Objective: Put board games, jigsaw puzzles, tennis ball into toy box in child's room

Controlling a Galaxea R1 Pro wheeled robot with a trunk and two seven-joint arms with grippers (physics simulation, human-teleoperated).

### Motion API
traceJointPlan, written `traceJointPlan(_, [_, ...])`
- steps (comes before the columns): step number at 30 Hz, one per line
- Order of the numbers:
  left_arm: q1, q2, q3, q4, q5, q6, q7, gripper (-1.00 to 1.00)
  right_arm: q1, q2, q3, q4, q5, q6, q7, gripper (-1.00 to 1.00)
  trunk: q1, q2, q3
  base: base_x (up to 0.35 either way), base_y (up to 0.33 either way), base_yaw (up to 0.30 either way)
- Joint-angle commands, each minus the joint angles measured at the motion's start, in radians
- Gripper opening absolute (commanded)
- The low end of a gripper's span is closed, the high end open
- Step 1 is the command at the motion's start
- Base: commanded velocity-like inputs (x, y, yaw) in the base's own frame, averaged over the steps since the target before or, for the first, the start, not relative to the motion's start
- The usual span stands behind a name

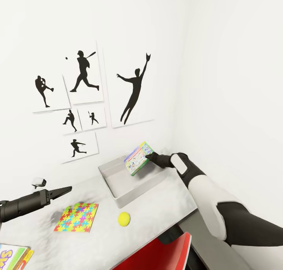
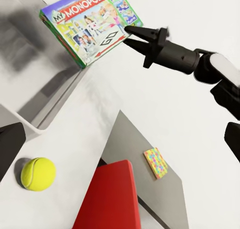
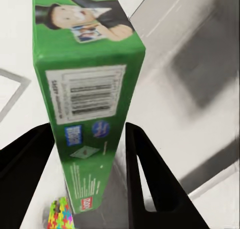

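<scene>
Right gripper (image 1: 148, 157): its two black fingers pinch one edge of the Monopoly box (image 1: 138, 158), one finger on each flat side. It holds the box up in the air, over the toy box (image 1: 118, 195).

Monopoly box: green, with a red name banner. It is tilted and not lying flat. It is not touching the toy box.

Toy box: a light grey tray at the back of the counter (image 1: 165, 207), near the corner of the room. It looks like it has nothing in it, but part of the inside is hidden behind the game.

Left gripper (image 1: 65, 190): it hangs over the counter, away from the toy box. It holds nothing. The fingers look pressed close together, but I cannot tell for sure.

Tennis ball (image 1: 124, 219): on the counter, just in front of the toy box.

Jigsaw puzzle (image 1: 76, 217): flat on the counter, near the left gripper.

Another game (image 1: 13, 257): a bit of a printed box shows at the near corner of the counter.

Step now: I think it is putting the Monopoly box into the toy box.

How to do it well: bring the box down low and lay it flat first. Keep it over the middle, away from the sloping sides. Then let go, so it does not bounce out or lean on the rim.
</scene>
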Motion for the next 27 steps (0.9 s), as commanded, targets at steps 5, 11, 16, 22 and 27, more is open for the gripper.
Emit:
traceJointPlan(5, [-0.001,0.001,0.001,0.000,-0.004,0.010,-0.006,1.00,-0.001,0.005,0.019,0.046,-0.003,-0.033,0.002,-1.00,0.001,-0.002,-0.002,0.000,0.000,0.000])
traceJointPlan(11, [-0.001,0.001,0.002,0.000,-0.003,0.010,-0.006,1.00,0.000,0.009,0.028,0.066,-0.002,-0.061,0.002,-1.00,0.001,-0.002,-0.002,0.000,0.000,0.000])
traceJointPlan(16, [-0.001,0.001,0.002,0.000,-0.003,0.010,-0.006,1.00,0.000,0.009,0.053,0.078,-0.001,-0.069,0.001,-1.00,0.001,-0.002,-0.002,0.000,0.000,0.000])
traceJointPlan(22, [-0.001,0.001,0.002,0.000,-0.003,0.010,-0.006,1.00,0.000,0.017,0.064,0.079,-0.001,-0.071,0.000,-1.00,0.001,-0.002,-0.002,0.000,0.000,0.000])
traceJointPlan(27, [-0.001,0.001,0.002,0.000,-0.003,0.010,-0.006,1.00,0.000,0.023,0.085,0.079,-0.001,-0.093,0.000,-1.00,0.001,-0.002,-0.002,0.000,0.000,0.000])
